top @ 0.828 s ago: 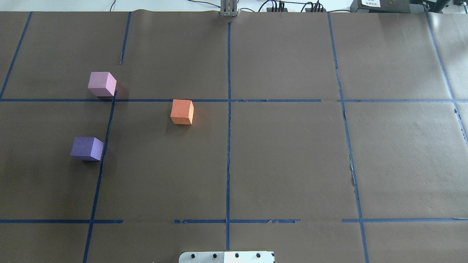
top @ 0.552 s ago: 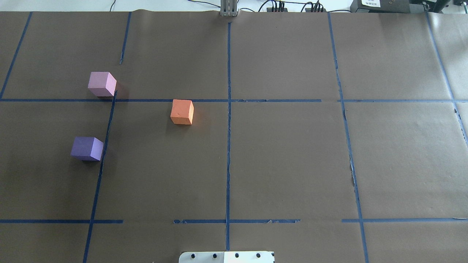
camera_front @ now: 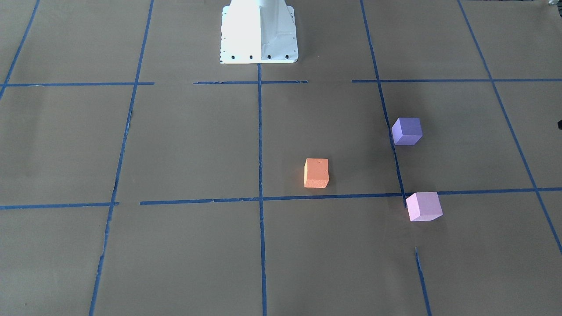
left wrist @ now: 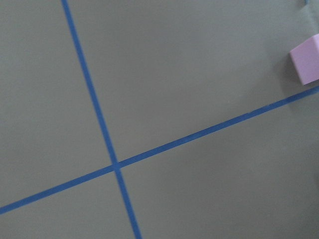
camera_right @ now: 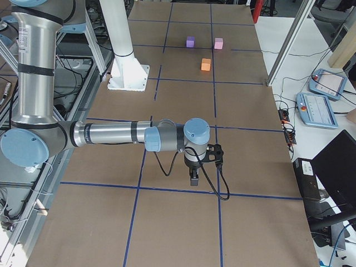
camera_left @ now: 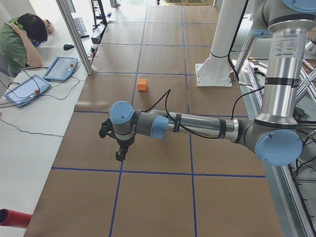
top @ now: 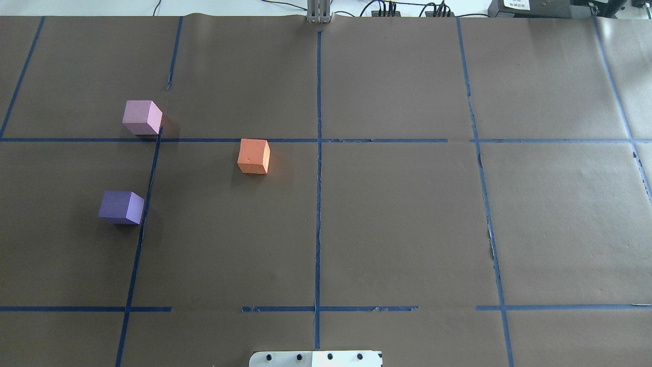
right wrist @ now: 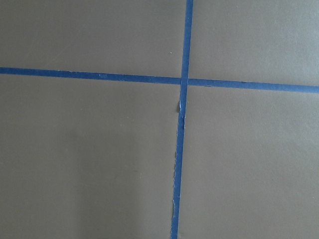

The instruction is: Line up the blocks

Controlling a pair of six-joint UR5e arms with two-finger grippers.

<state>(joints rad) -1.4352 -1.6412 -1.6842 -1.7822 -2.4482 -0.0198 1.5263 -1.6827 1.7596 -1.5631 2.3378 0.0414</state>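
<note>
Clearly the orange block (top: 253,156), purple block (top: 121,207) and pink block (top: 142,117) lie apart on the worktop's (top: 407,229) left half, nearer the left end effector (camera_left: 120,154) than the right end effector (camera_right: 193,178); open or closed, I cannot tell.

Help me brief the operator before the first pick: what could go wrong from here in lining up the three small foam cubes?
1. The orange foam-like cube, dark purple cube and pale pink cube all lie on the robot's left half. If the right gripper reaches across, it may meet the left arm.
2. The left wrist view catches only the pink cube's edge, so a descent from there may land off-centre.
</note>
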